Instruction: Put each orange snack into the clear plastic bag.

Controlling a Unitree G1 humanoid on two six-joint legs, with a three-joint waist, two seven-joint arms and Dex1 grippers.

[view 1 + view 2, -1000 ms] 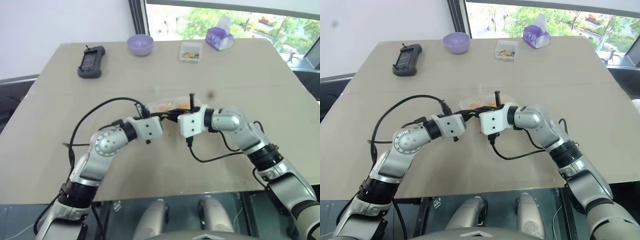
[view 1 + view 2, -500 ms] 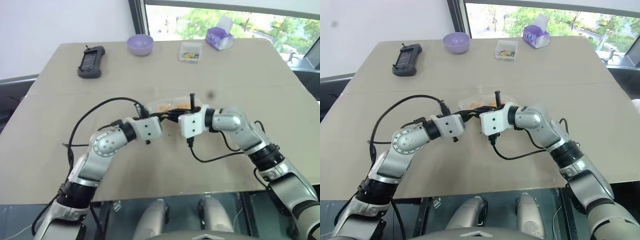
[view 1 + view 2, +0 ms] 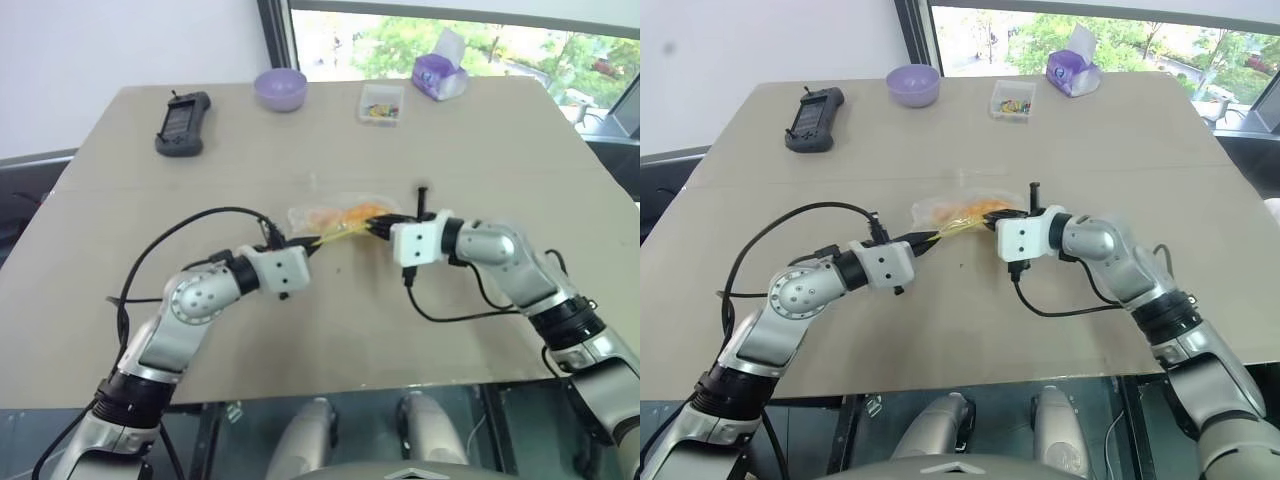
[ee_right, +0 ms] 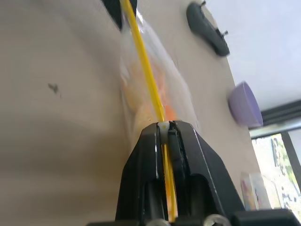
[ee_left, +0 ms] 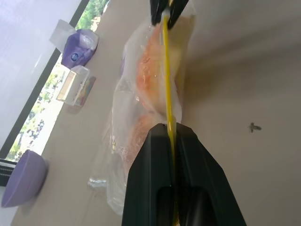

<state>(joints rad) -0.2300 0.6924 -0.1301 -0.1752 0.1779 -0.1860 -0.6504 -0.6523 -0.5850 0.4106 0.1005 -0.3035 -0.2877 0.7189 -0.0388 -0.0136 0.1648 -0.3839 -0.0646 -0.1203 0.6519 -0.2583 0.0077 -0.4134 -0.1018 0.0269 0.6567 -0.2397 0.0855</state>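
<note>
At the middle of the tan table [image 3: 120, 200], the clear plastic bag [image 3: 345, 213] lies on its side with its yellow closure strip [image 3: 335, 233] pulled into a straight line between the 2 grippers. Orange snacks [image 3: 350, 214] show as a soft orange mass through the crinkly film, inside the bag.

From the bag, the left gripper [image 3: 311, 242] sits at about 8 o'clock, its 2 black fingers [image 5: 150, 169] pressed together on one end of the yellow strip. The right gripper [image 3: 378, 228] sits at about 4 o'clock from the bag, its fingers [image 4: 146, 160] likewise clamped on the other end of the strip. In each wrist view the strip runs from between that gripper's own fingers straight across to the other gripper's dark fingertips, with the bag's body hanging to the far side of the strip and resting on the table.

Along the table's far edge, from 10 o'clock round to 1 o'clock of the bag: a black handheld device [image 3: 182, 123], a purple bowl [image 3: 280, 88], a small clear box of coloured bits [image 3: 381, 103] and a purple tissue pack [image 3: 438, 74]. All 4 stand well apart from the bag.
</note>
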